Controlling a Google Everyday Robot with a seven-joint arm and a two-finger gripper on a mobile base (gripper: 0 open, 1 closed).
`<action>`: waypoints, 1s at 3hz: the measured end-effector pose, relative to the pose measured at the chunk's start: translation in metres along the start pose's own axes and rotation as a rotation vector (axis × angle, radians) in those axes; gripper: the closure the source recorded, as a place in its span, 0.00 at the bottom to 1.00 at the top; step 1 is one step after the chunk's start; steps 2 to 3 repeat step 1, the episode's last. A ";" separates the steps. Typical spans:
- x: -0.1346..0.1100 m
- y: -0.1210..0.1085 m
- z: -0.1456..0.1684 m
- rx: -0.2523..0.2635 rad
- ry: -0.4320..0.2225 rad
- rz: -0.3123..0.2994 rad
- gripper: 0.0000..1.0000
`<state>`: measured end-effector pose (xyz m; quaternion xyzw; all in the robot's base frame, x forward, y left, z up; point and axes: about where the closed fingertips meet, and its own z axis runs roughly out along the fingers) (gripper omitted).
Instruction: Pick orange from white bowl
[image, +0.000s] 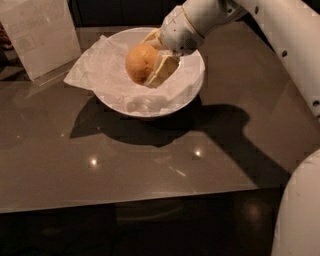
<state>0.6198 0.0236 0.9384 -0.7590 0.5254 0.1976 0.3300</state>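
The orange (139, 62) is round and dull-skinned, held over the white bowl (196, 82) near the table's back. My gripper (149, 62) reaches in from the upper right and is shut on the orange, with one cream finger (161, 70) against its right side and the other behind it. The orange sits above the crumpled white paper (102, 70) that lines the bowl and spills over its left rim.
A clear stand with a white card (40, 35) is at the back left. My white arm (280, 30) crosses the upper right, and my base (300, 210) fills the lower right. The glossy brown table's front edge (130, 200) runs along the bottom.
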 end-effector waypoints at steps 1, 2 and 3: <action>0.000 0.000 0.000 0.000 0.000 0.000 1.00; 0.000 0.000 0.000 0.000 0.000 0.000 1.00; 0.000 0.000 0.000 0.000 0.000 0.000 1.00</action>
